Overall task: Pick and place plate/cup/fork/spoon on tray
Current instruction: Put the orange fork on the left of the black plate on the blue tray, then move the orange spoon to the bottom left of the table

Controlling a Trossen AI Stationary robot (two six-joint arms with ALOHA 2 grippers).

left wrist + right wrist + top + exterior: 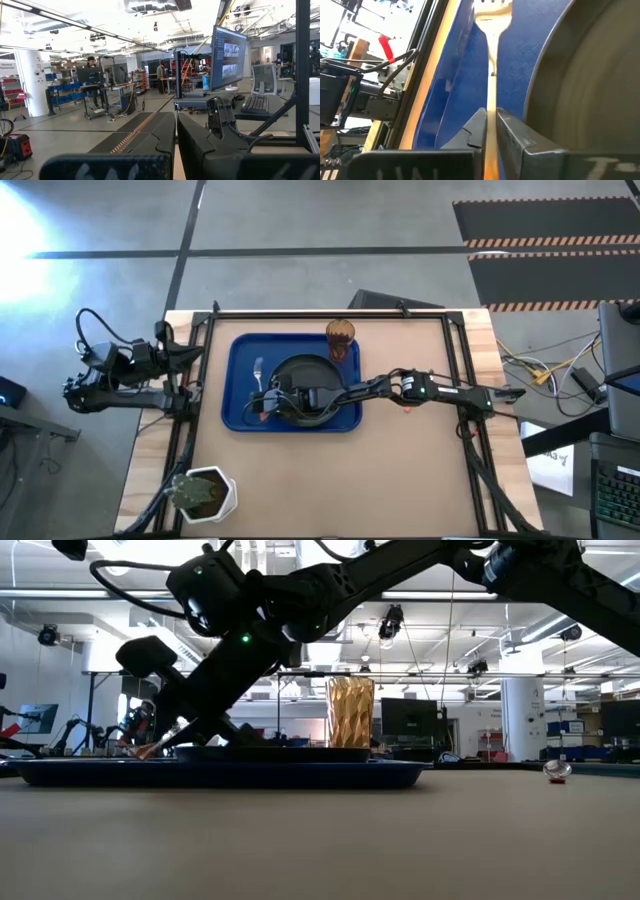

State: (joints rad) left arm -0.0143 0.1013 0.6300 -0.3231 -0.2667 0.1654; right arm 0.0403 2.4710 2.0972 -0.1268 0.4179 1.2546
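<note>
The blue tray [240, 350] lies mid-table with the dark plate [310, 370] on it. The amber ribbed cup [341, 337] stands upright at the tray's far right corner and also shows in the low view [350, 710]. The orange-handled fork [259, 380] lies in the strip between the plate and the tray's left rim, tines toward the far edge. My right gripper [268, 406] reaches over the plate and is shut on the fork. My left gripper [188, 356] waits shut at the table's left edge. The spoon lies on the table right of the tray. My right gripper pinches the fork's orange handle [491, 95] between its two fingers, one on each side. The arm comes from the table's right over the plate, slanting down. The fork runs on ahead of the fingertips, tines [494, 7] over the tray floor beside the plate [590, 75]. Whether the fork is clear of the tray does not show.
A white pot with a green plant [205, 492] stands at the table's near left corner. The silver and red spoon [556, 771] lies on the table right of the tray. Bare brown table lies near of the tray.
</note>
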